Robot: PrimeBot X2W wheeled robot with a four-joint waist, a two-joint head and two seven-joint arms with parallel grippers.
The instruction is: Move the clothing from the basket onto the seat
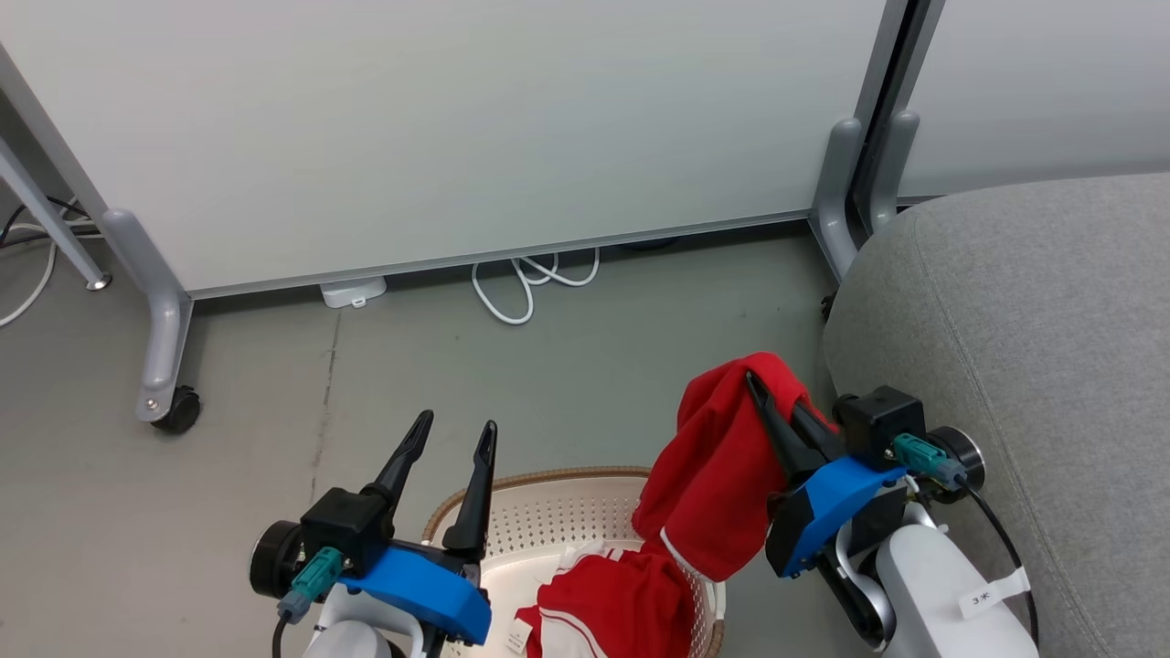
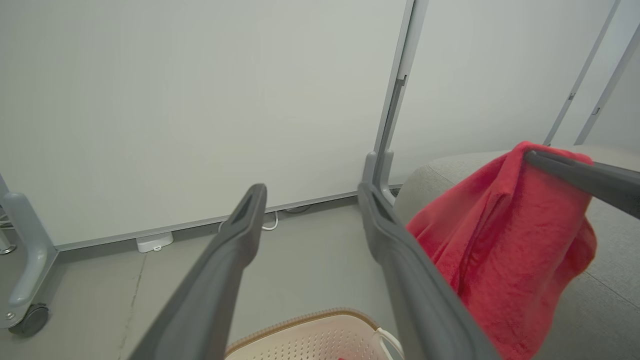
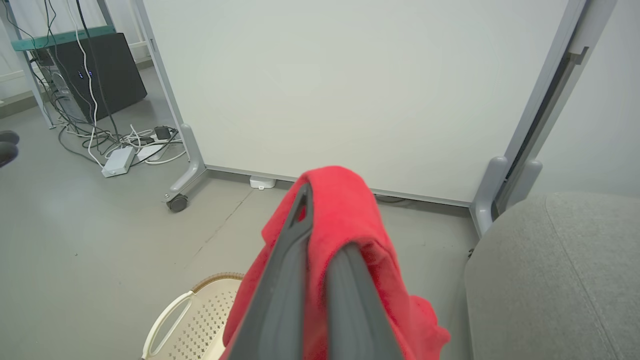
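Head view gives you the right gripper (image 1: 770,395) clamped on a red garment (image 1: 708,466). Its two dark fingers are pressed together, with the cloth bunched over and around their tips. The garment hangs from that grip in a long fold, and its lower end reaches the right side of the basket (image 1: 548,477). It is raised off the floor (image 1: 274,439) and hangs just beside the rounded edge of the grey seat (image 1: 1024,366), with no part resting on the seat. A second garment (image 1: 612,610), red with white stripes, lies in the basket at the bottom edge of the frame.

Your left gripper (image 1: 457,422) hangs over the basket's left rim. Its fingers are spread wide, with nothing between them.

Left wrist view confirms this. You see the left gripper (image 2: 311,192) parted over bare floor, with the basket (image 2: 310,340) below it. To the right, the garment (image 2: 510,235) hangs from a dark finger of the other arm in front of the seat (image 2: 615,280).

Right wrist view shows the right gripper (image 3: 325,220) with the garment (image 3: 345,200) draped over both fingers. The basket (image 3: 200,320) is at lower left and the seat (image 3: 550,280) at lower right. Behind them stands a white partition (image 3: 350,85) on a castor (image 3: 177,202).
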